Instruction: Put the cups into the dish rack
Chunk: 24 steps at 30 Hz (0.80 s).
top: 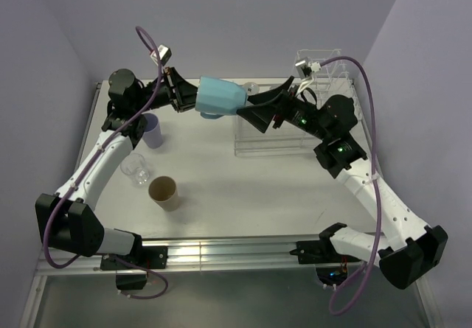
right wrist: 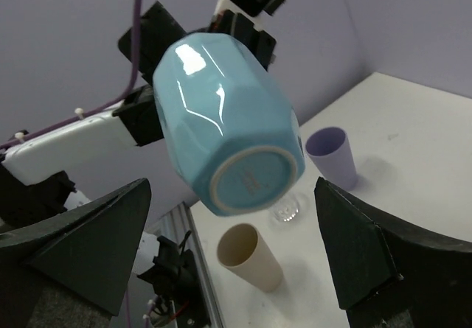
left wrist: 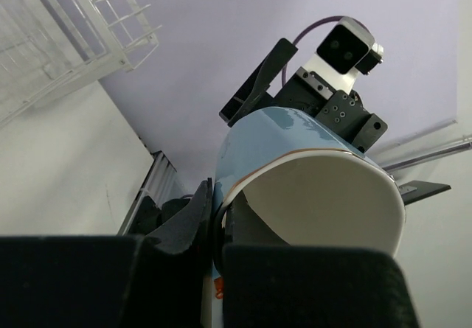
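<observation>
A light blue mug point(top: 219, 96) hangs on its side in the air over the back of the table. My left gripper point(top: 195, 99) is shut on its rim, one finger inside and one outside point(left wrist: 188, 225). The mug's base point(right wrist: 254, 180) faces my right gripper point(right wrist: 232, 247), which stands wide open just short of it, its fingers point(right wrist: 369, 247) on either side. The white wire dish rack point(top: 254, 144) sits at the back right, largely hidden by the right arm. On the table's left stand a lavender tumbler point(top: 153, 130), a clear glass point(top: 136, 167) and a tan cup point(top: 164, 192).
The rack's upright dividers point(left wrist: 66, 40) show at the top left of the left wrist view. Purple cables loop above both arms. The table's metal front rail point(top: 221, 250) runs between the two arm bases.
</observation>
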{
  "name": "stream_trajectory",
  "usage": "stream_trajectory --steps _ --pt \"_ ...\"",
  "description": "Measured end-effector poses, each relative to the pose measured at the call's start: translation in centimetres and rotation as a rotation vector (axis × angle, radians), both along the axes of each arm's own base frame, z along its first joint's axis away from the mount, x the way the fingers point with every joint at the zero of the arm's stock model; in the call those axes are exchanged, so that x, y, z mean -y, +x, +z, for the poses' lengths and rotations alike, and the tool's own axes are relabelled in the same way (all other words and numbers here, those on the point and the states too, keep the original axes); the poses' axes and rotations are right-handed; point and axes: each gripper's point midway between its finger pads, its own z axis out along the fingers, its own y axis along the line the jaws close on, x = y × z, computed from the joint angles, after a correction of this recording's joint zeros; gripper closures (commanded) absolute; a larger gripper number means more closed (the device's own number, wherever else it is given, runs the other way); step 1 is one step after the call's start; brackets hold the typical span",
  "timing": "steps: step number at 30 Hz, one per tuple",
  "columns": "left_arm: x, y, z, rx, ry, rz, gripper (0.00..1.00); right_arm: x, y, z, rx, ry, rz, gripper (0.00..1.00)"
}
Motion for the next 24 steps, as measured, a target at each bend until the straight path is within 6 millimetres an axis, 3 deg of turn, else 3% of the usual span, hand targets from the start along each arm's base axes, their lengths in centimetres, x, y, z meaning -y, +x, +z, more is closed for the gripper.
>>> stream_trajectory --steps 8,24 --pt "0.9 -1.1 -0.1 0.003 -0.01 -0.048 1.0 -1.2 -0.2 1.3 0.039 0.061 0.088 0.0" --pt "1.8 -1.8 -0.1 0.016 -0.021 -0.078 1.0 -2.5 -0.6 1.1 0.037 0.076 0.143 0.0"
